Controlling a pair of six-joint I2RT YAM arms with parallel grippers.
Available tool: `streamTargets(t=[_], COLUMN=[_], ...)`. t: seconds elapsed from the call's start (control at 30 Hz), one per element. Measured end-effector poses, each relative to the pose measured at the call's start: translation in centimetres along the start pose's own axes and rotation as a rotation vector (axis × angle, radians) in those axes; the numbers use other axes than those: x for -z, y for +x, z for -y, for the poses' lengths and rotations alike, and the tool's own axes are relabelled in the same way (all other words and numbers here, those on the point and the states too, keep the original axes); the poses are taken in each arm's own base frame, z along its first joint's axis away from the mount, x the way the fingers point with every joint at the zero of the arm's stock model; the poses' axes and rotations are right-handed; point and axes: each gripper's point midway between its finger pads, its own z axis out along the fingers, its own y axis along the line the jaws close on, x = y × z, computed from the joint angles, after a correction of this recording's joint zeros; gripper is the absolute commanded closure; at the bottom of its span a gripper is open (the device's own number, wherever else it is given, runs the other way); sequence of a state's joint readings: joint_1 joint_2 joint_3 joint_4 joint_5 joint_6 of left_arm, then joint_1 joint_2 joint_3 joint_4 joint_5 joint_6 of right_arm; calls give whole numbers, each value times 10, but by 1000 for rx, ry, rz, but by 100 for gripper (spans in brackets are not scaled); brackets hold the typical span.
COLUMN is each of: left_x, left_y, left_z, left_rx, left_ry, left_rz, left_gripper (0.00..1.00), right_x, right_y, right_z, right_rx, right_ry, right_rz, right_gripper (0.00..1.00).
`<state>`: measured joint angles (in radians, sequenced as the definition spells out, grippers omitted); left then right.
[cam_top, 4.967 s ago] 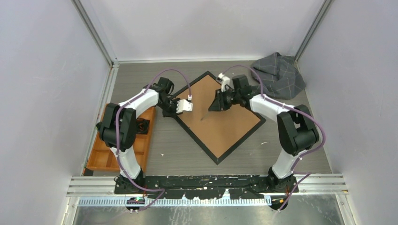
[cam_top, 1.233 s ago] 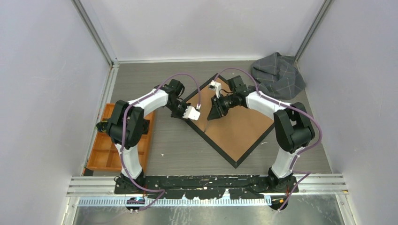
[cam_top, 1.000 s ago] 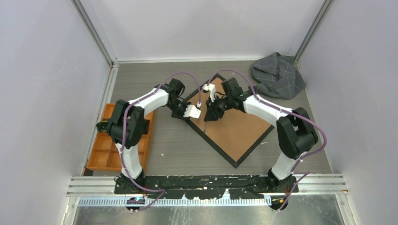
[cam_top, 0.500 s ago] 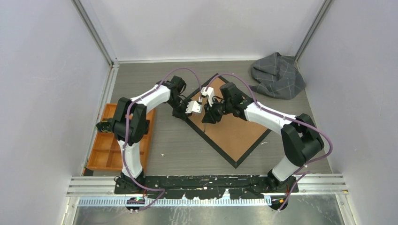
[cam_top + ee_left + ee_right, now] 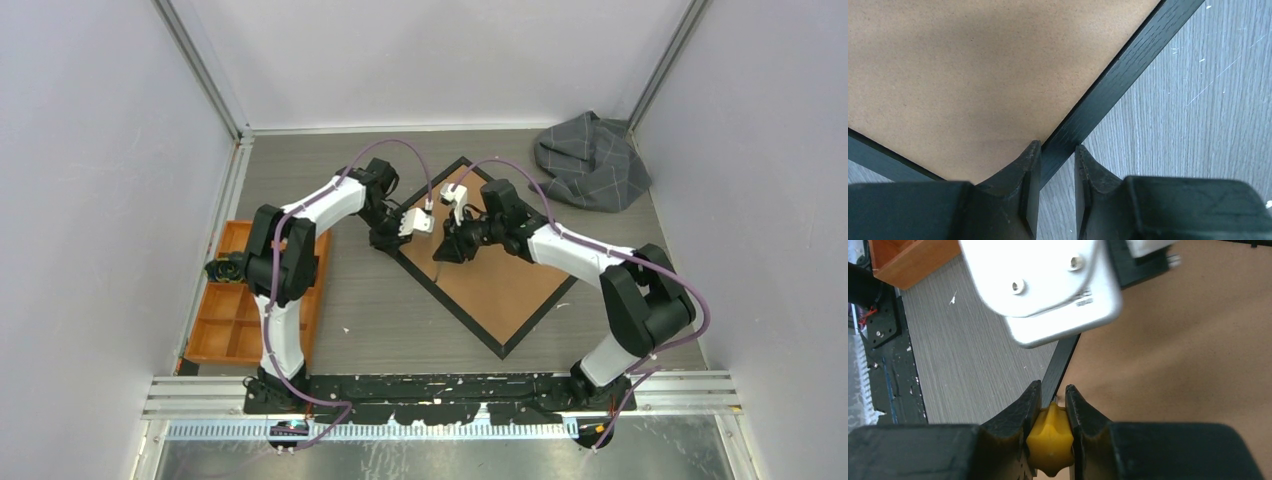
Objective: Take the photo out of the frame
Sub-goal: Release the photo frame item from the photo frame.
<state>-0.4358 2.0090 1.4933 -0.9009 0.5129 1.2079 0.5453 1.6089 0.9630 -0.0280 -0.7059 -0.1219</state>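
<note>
A: Top view first, quick.
B: Black-bordered rectangular picture frame [image 5: 452, 306] lies face down on the grey wood-grain desk [image 5: 370, 310], turned cornerwise, brown backing board [image 5: 500, 285] up. Left pincer [image 5: 385, 240] sits at its left edge. Right pincer [image 5: 446, 250] is just beside it, over the board. Crumpled grey cloth [image 5: 590, 160] far right, orange compartment tray [image 5: 225, 320] left, both well apart from the frame.
A: Photo?
B: Not visible in any view. My guess is it's under the board, inside the frame.
A: Left wrist.
B: Left pincer [image 5: 1057, 152] is pinching the black border [image 5: 1128, 65], one finger [image 5: 1030, 170] on the board side, the other on the desk side.
A: Right wrist.
B: Right pincer [image 5: 1050, 392] is gripping a yellow star-shaped knob [image 5: 1050, 440], probably a tool handle; its tip is hidden. The left arm's white camera housing [image 5: 1048, 290] is very near ahead.
A: Risks?
B: The wrists are crowded, so a nudge could knock them together. If the tool slips at the board's edge, it may gouge the board or crease the photo beneath. If the border pinch is shallow, prying could twist or skid the frame on the desk.
</note>
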Motion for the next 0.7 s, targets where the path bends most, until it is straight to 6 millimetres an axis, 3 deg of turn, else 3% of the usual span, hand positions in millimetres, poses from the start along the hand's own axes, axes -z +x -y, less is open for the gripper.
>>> streamTargets(t=[0.7], left_x=[0], left_y=[-2], left_z=[-1], left_rx=[116], left_ry=[15], left_rz=[-6], left_gripper=[83], right_x=[-14], right_y=[-3], right_z=[-30], right_rx=[295], right_ry=[18], right_rz=[-52], right_gripper=[99])
